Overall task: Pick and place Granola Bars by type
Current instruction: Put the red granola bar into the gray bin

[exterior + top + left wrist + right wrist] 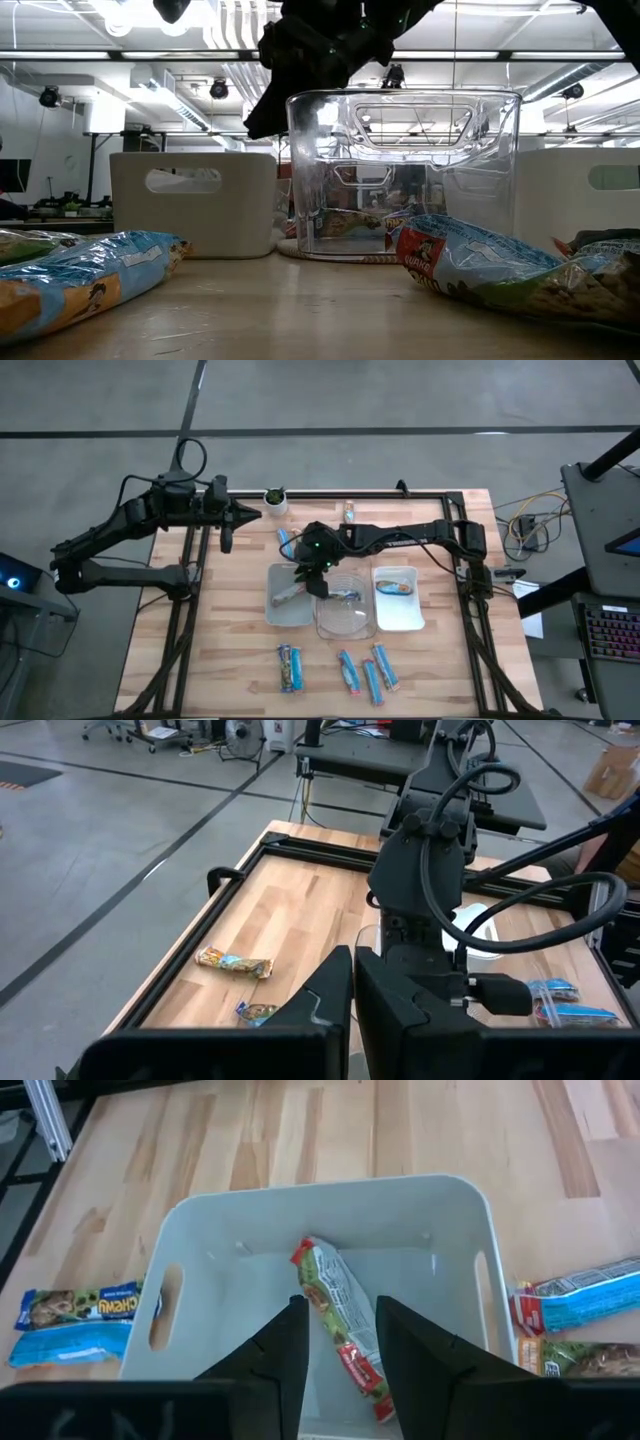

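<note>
Right end effector (338, 1342) parted above bar (342, 1325) in tray (450, 1220)

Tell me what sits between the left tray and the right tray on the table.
The clear middle tray sits between the left tray and right tray, holding one bar; the high view shows it.

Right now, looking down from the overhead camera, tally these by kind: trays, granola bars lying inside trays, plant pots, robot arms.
Trays: 3
Granola bars inside trays: 3
Plant pots: 1
Robot arms: 2
Total: 9
</note>
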Tool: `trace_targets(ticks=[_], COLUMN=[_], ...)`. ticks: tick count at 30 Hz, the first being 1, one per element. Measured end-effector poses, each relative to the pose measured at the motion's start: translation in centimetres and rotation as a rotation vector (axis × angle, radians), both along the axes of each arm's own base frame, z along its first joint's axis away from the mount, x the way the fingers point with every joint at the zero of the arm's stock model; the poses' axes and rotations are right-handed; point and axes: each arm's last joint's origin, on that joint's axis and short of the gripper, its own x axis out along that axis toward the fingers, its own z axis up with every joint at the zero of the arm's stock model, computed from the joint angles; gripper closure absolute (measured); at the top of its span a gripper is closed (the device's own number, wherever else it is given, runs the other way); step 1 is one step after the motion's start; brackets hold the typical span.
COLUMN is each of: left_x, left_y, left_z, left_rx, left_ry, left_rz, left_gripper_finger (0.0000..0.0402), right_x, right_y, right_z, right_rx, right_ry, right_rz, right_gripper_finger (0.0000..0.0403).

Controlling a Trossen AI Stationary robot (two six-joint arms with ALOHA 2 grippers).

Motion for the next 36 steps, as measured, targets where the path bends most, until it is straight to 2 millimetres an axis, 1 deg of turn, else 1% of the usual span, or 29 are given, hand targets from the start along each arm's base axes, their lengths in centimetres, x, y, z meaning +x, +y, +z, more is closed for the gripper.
trace_targets(ticks=[5, 8, 10, 12, 15, 16, 20, 22, 26, 30, 36], left_x=[0.0, 0.0, 0.0, 0.0, 0.0, 0.0, 0.0, 0.0, 0.0, -0.1, -0.3], left_y=[0.0, 0.0, 0.0, 0.0, 0.0, 0.0, 0.0, 0.0, 0.0, 0.0, -0.1], left_z=[0.0, 0.0, 0.0, 0.0, 0.0, 0.0, 0.0, 0.0, 0.0, 0.0, 0.1], left_rx=[0.000, 0.001, 0.001, 0.000, 0.001, 0.001, 0.001, 0.001, 0.001, 0.007, 0.009], left_ry=[0.000, 0.000, 0.001, 0.001, 0.000, 0.001, 0.000, 0.001, 0.001, 0.002, -0.005], left_rz=[0.000, 0.003, 0.003, 0.003, 0.003, 0.003, 0.003, 0.003, 0.003, 0.001, 0.001], left_gripper_finger=[0.0402, 0.0402, 0.0402, 0.0402, 0.0402, 0.0402, 0.0402, 0.0402, 0.0402, 0.0402, 0.0402], right_x=[0.0, 0.1, 0.2, 0.2, 0.0, -0.1, -0.8, -1.2, -2.0, -2.6, -4.0], right_y=[0.0, -0.2, -0.4, -0.7, -1.0, -1.2, -2.1, -2.6, -3.2, -3.5, -3.4], right_z=[0.0, 0.5, 1.3, 2.4, 4.4, 5.1, 7.7, 8.7, 10.6, 11.6, 13.1], right_rx=[-0.008, -0.001, -0.002, -0.021, -0.058, -0.068, -0.071, -0.063, -0.117, -0.153, -0.160], right_ry=[-0.003, -0.013, -0.013, -0.010, -0.009, -0.010, 0.003, 0.033, 0.073, 0.094, 0.042], right_rz=[0.006, -0.010, -0.044, -0.089, -0.118, -0.124, -0.162, -0.192, -0.246, -0.222, -0.205], right_gripper_finger=[0.0293, 0.0303, 0.0317, 0.0340, 0.0383, 0.0387, 0.0392, 0.0394, 0.0394, 0.0394, 0.0394])
